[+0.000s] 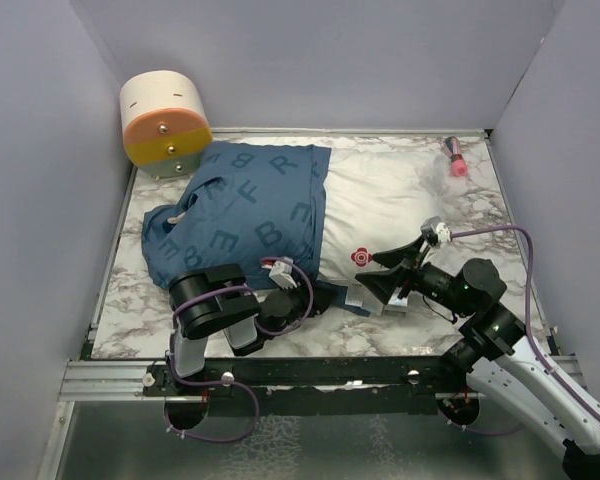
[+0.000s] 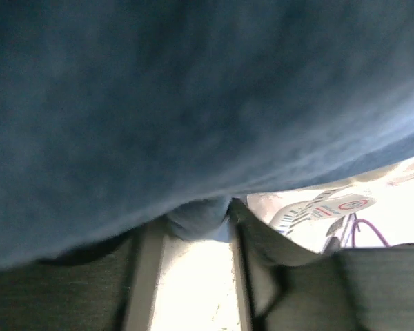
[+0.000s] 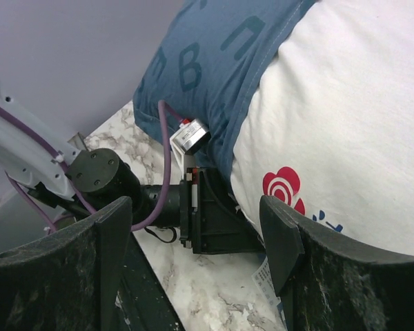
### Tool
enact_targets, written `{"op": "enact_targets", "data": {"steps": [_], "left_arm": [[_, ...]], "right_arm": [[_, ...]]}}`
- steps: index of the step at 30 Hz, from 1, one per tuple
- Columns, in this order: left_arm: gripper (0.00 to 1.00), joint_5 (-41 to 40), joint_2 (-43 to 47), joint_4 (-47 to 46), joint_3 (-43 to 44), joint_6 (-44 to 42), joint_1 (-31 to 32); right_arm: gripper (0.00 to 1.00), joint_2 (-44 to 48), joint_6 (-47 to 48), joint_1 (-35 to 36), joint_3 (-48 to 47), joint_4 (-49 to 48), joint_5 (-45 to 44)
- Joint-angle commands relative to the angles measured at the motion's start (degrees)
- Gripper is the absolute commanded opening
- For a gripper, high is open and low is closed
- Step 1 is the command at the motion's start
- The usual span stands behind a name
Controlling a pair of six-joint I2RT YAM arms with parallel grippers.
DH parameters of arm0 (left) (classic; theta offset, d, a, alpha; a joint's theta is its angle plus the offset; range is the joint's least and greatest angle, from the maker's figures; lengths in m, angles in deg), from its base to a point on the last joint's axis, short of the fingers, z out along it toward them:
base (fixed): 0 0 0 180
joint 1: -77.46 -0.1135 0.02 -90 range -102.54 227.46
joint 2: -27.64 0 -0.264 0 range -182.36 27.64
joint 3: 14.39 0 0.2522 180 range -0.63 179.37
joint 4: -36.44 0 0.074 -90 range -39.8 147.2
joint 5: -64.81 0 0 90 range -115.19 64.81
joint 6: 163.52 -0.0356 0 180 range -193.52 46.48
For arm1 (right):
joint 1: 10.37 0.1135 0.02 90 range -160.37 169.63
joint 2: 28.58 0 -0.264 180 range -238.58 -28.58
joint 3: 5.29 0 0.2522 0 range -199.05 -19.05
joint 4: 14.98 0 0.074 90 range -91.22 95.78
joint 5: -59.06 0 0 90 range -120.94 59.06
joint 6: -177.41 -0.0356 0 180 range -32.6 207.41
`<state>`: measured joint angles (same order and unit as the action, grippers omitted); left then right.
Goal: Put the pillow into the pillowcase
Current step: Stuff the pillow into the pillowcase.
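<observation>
Spread wide with nothing between them, the right jaws are held high over the white-and-grey marbled counter (image 1: 130, 320). They are just beside the near edge of the large, plump white fabric pillow (image 1: 405, 200), close to its red flower print (image 1: 360, 256), and their dark fingers (image 3: 103, 241) point across at the left arm's wrist. The left jaws stand partly apart at the near hem of the thin, dark blue fabric pillowcase printed with darker grey-blue letters (image 1: 250, 210). In the left wrist view a small fold of that blue cloth lies between the tips and seems to touch both inner faces, but whether it is truly pinched cannot be told. A white printed label (image 2: 324, 210) shows by the pillow's near edge, just beside the left jaws. The pillowcase covers the left part of the pillow, and its open edge runs across the pillow about midway, so the right part lies bare. The pillow itself stretches from left to right along the far side of the counter. A cream cylinder with an orange band (image 1: 163, 120) sits at the far left corner, next to the pillowcase's far end. A small pink object (image 1: 456, 160) lies near the far right corner, by the pillow's far edge.
</observation>
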<state>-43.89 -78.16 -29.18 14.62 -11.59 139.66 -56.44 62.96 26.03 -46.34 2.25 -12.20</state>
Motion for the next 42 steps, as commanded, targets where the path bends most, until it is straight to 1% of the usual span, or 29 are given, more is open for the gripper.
{"op": "enact_targets", "data": {"steps": [1,2,3,5,8,10,13,15,19,22,25,26,30,34,37,42], "left_arm": [[0.32,2.7,-6.4,-15.5,-0.5,3.2,-0.3],[0.27,2.7,-6.9,-16.4,-0.8,3.3,-0.3],[0.20,2.5,-7.1,-17.0,-1.2,3.1,-0.3],[0.12,1.7,-6.5,-17.7,-2.3,2.0,-0.4],[0.04,1.5,-3.8,-17.8,-3.9,-1.3,-0.5],[0.00,2.5,-0.6,-15.8,-4.3,-4.1,-0.6],[0.00,4.4,6.3,-8.3,-4.0,-8.1,-0.4],[0.00,5.8,13.0,0.0,-3.2,-10.8,-0.2],[0.00,9.0,27.2,24.5,1.8,-16.0,0.4],[0.00,9.8,37.5,39.5,5.7,-20.9,0.4],[0.00,9.0,44.4,52.5,11.2,-26.4,0.1],[0.00,8.9,45.9,55.7,13.1,-28.0,-0.1],[0.00,10.5,48.3,64.2,20.5,-32.6,-1.1],[0.00,12.7,47.3,69.0,26.7,-35.0,-1.6],[0.00,13.8,46.1,71.7,30.5,-36.2,-2.0],[0.00,15.8,44.3,74.6,36.0,-37.4,-2.7]], "right_arm": [[0.74,-0.2,1.6,0.3,-1.5,1.3,-0.8],[0.74,-0.2,1.7,0.3,-1.6,1.5,-1.0],[0.74,-0.4,1.8,0.3,-1.7,1.4,-1.1],[0.74,-0.8,1.9,0.3,-1.7,1.2,-1.2],[0.74,-1.6,2.4,0.3,-2.8,1.3,-1.3],[0.74,-2.2,3.0,0.3,-3.8,1.6,-1.6],[0.74,-3.0,3.9,0.3,-5.5,2.6,-2.4],[0.74,-3.4,4.2,0.3,-6.3,2.5,-2.1],[0.75,-5.6,8.0,0.3,-10.7,4.7,-3.0],[0.82,-9.0,12.9,0.3,-17.3,8.6,-5.8],[0.93,-14.1,16.7,0.3,-24.9,12.8,-9.7],[0.95,-16.1,18.1,0.3,-27.4,14.4,-10.6],[0.96,-24.7,21.0,0.3,-35.5,22.1,-15.1],[0.96,-31.5,21.4,0.3,-39.4,30.0,-17.7],[0.96,-32.9,20.9,0.3,-39.5,33.2,-19.4],[0.94,-34.1,20.1,0.3,-37.2,35.1,-21.9]]}}
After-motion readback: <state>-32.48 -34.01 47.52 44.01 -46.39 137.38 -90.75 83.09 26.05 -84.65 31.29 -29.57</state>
